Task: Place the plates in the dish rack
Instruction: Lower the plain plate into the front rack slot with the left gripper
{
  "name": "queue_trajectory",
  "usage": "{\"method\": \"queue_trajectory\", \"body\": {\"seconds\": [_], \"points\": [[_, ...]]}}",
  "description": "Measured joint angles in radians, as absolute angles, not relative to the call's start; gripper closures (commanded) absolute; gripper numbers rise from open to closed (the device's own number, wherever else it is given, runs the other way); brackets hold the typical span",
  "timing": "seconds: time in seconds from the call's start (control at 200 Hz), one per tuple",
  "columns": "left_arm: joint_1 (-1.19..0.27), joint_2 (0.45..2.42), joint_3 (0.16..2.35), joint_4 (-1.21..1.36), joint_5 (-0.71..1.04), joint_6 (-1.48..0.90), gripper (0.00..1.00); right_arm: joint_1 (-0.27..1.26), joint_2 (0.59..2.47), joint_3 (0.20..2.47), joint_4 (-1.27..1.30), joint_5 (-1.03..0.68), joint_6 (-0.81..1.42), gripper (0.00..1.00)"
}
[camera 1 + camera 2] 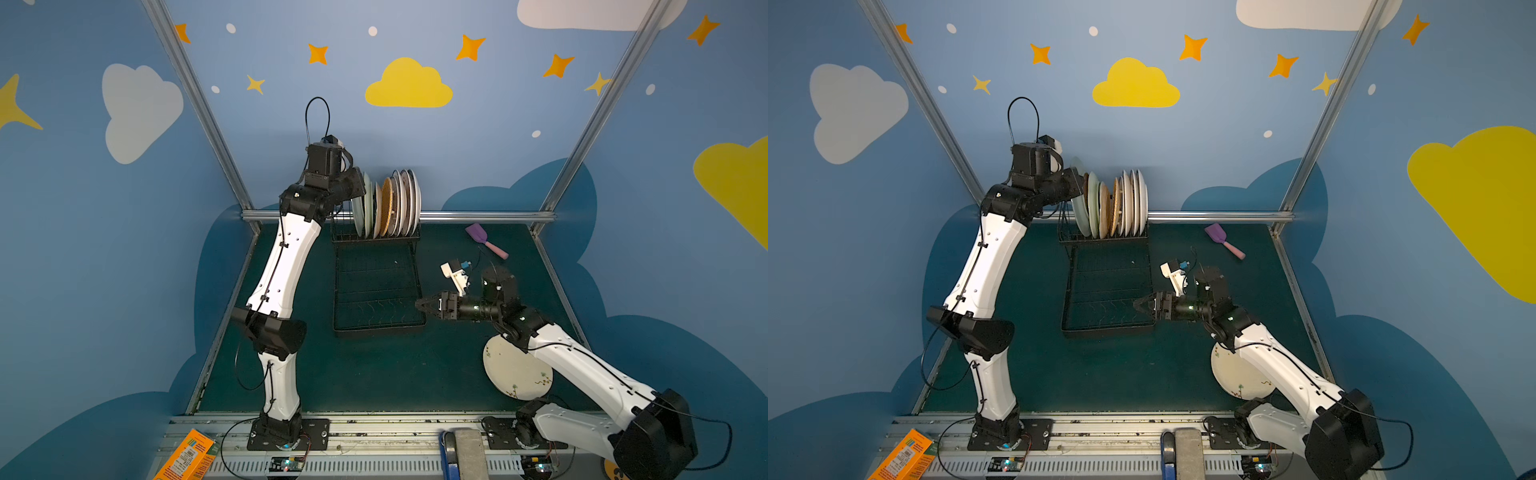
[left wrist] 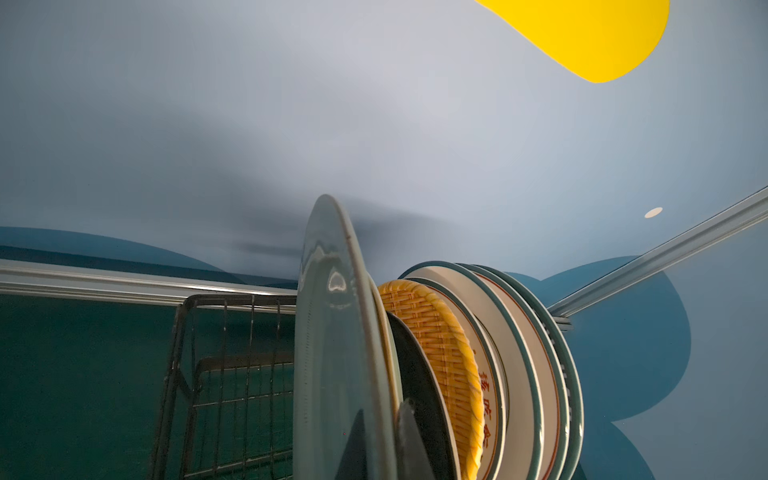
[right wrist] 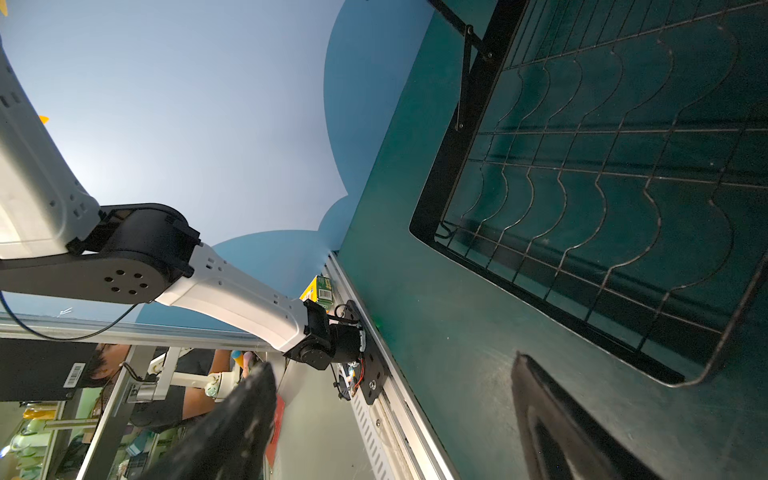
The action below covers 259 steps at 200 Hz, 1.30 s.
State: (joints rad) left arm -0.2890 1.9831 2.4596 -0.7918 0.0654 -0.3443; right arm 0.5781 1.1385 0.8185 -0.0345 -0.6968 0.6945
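Note:
The black wire dish rack (image 1: 376, 329) (image 1: 1106, 331) stands mid-table. Several plates (image 1: 397, 203) (image 1: 1127, 199) stand upright in its raised back tier. At the row's left end my left gripper (image 1: 355, 189) (image 2: 380, 446) is shut on the rim of a pale green plate (image 1: 357, 218) (image 1: 1080, 208) (image 2: 328, 332), which leans slightly. Behind it are a dark navy plate (image 2: 419, 395) and an orange woven plate (image 2: 436, 353). A cream floral plate (image 1: 513, 374) (image 1: 1237, 374) lies flat at front right, partly under the right arm. My right gripper (image 1: 422, 305) (image 1: 1139, 305) (image 3: 395, 415) hangs open and empty by the flat tray's right front corner.
A purple-and-pink spatula (image 1: 484, 239) (image 1: 1223, 241) lies at the back right of the mat. An orange box (image 1: 187, 457) and a grey block (image 1: 469, 453) sit on the front rail. Metal rails border the mat, and the rack's flat lower tray (image 3: 457, 166) holds nothing.

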Motion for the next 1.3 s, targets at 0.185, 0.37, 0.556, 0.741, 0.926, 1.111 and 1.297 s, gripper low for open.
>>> {"method": "queue_trajectory", "body": {"seconds": [0.185,0.37,0.556,0.741,0.926,1.111,1.297], "points": [[-0.293,2.024,2.488,-0.82,0.038,-0.329,0.96,0.578,1.132,0.818,-0.035,-0.696,0.694,0.13],[-0.293,2.061,2.51,-0.827,0.029,-0.324,0.96,0.579,1.132,0.818,-0.036,-0.696,0.694,0.13],[-0.297,2.083,2.535,-0.83,0.006,-0.32,0.96,0.58,1.132,0.818,-0.036,-0.696,0.696,0.13],[-0.298,2.094,2.554,-0.836,0.001,-0.311,0.96,0.583,1.132,0.815,-0.036,-0.696,0.698,0.13],[-0.3,2.097,2.556,-0.837,-0.002,-0.306,0.9,0.586,1.132,0.814,-0.036,-0.695,0.698,0.13],[-0.3,2.108,2.571,-0.836,-0.01,-0.302,0.87,0.587,1.132,0.813,-0.036,-0.694,0.698,0.13],[-0.3,2.108,2.59,-0.822,-0.014,-0.299,0.85,0.588,1.132,0.813,-0.036,-0.692,0.698,0.13]]}}
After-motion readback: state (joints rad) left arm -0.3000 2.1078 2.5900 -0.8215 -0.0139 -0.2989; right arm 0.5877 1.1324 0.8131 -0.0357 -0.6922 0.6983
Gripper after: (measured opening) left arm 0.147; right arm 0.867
